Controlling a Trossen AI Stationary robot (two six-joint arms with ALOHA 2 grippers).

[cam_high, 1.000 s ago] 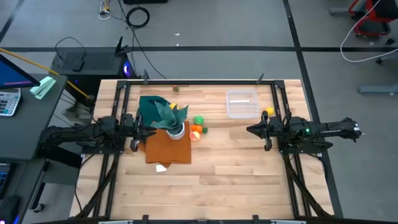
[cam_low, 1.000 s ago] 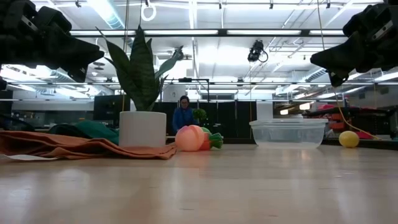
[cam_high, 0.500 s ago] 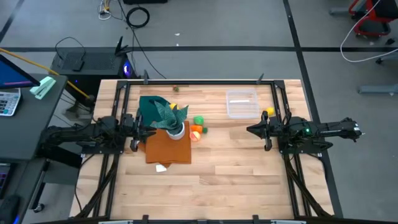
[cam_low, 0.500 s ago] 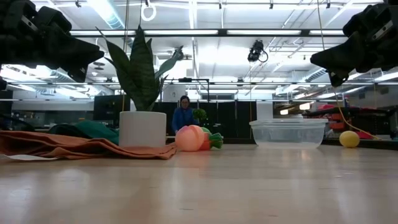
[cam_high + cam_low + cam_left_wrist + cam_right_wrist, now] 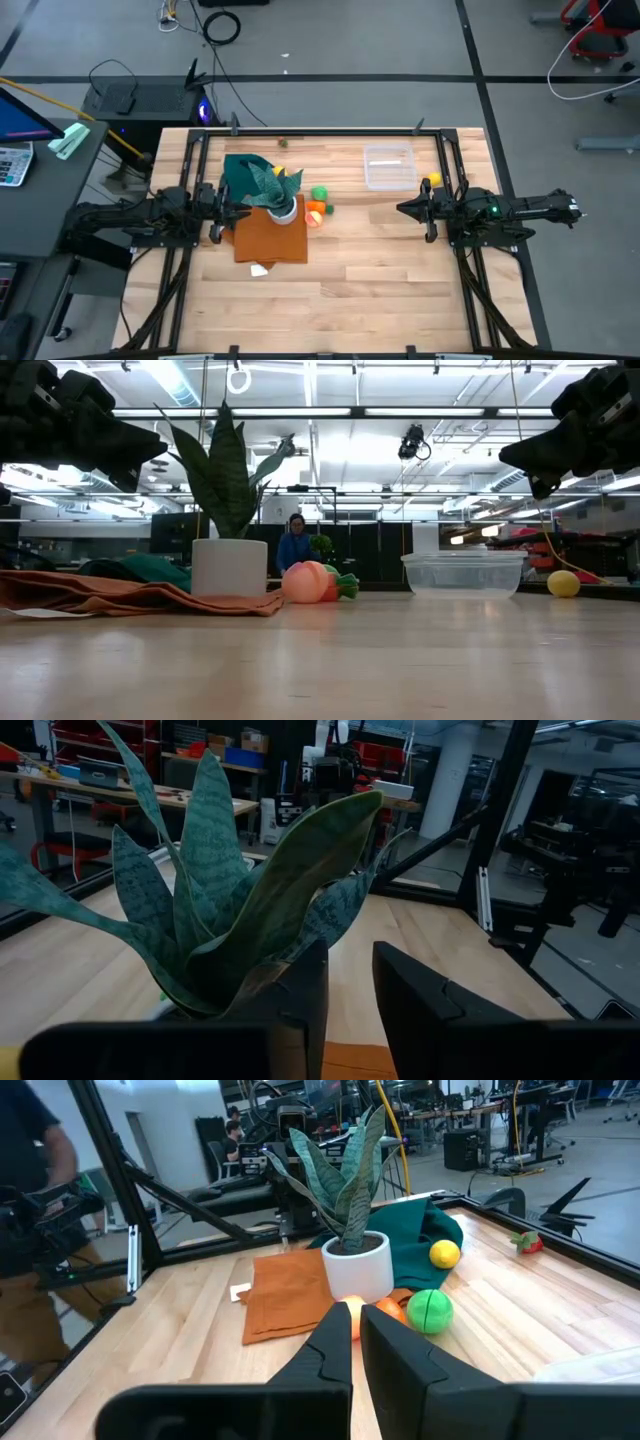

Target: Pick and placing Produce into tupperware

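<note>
Wooden table (image 5: 380, 260) at frame centre: clear tupperware (image 5: 389, 167) upper right sits empty; produce (image 5: 317, 207) clusters beside the potted plant (image 5: 280, 195). Left pincer (image 5: 243, 210) slightly parted, right pincer (image 5: 402, 209) closed, both empty.

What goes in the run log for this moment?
stage: not started | left gripper: hovering by white-potted plant, empty | right gripper: shut, empty | clear plastic tupperware: empty | green ball: on table

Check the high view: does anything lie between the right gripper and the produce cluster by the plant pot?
No. In the high view, only bare wooden table separates the right gripper from the green and orange produce.
</note>
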